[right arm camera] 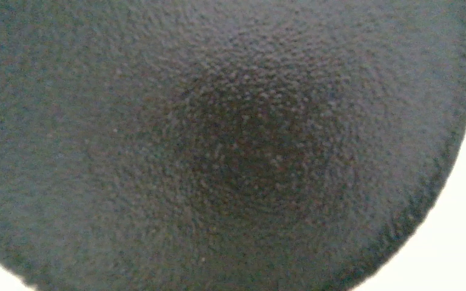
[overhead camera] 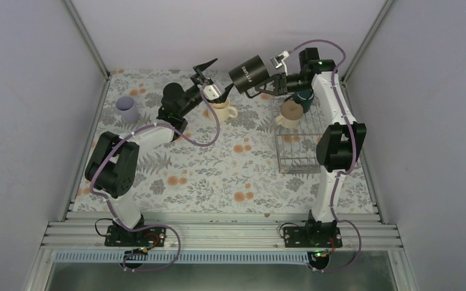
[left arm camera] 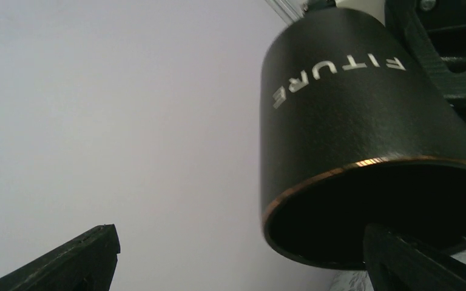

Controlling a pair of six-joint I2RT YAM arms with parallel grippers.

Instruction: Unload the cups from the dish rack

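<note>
Plain pale grey walls, floral tablecloth, ribbed aluminium rail along near edge

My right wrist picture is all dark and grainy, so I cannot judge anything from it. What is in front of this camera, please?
Observer: The tall black mug with white lettering. The right gripper holds it in the air, tipped on its side.
Operator: Where does its mouth point?
Observer: Toward the left gripper, whose jaws stand open close to the rim.
Operator: What is in the silver wire dish rack?
Observer: One cream handled mug and one dark green handled mug, both at its far end.
</note>
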